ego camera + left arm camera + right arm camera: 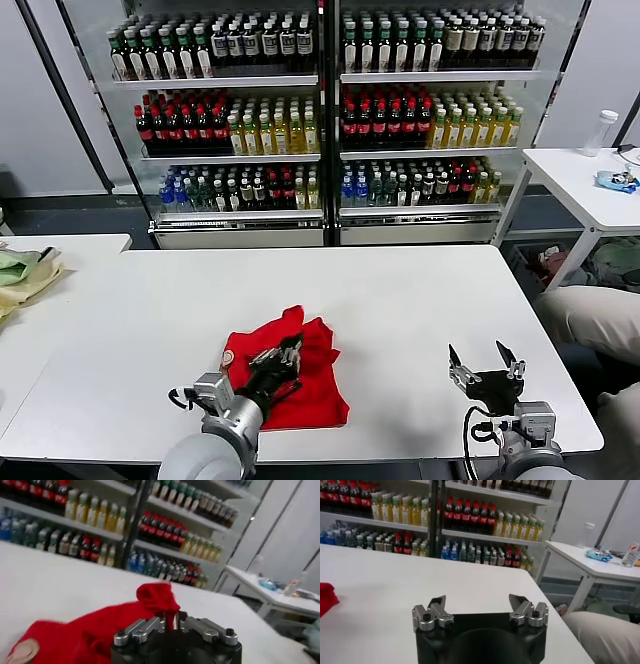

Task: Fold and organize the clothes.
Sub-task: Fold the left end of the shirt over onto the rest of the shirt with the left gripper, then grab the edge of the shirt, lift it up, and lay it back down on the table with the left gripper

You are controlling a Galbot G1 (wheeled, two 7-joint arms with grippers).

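The red T-shirt (300, 375) lies crumpled on the white table (400, 300) near its front edge, left of centre. A bit of pale print shows at its left edge (229, 357). My left gripper (283, 358) is starting to open on a fold of the red fabric, and in the left wrist view (170, 620) the cloth (100, 630) rises between its slightly open jaws. My right gripper (484, 356) hovers open and empty above the front right of the table, well apart from the shirt. Only a red edge of the shirt (326, 597) shows in the right wrist view.
A pale green-and-yellow cloth pile (25, 272) lies on a side table at the left. Drink shelves (320, 110) stand behind the table. Another white table (590, 180) with a bottle stands at the right. A person's leg (595, 320) is by the table's right edge.
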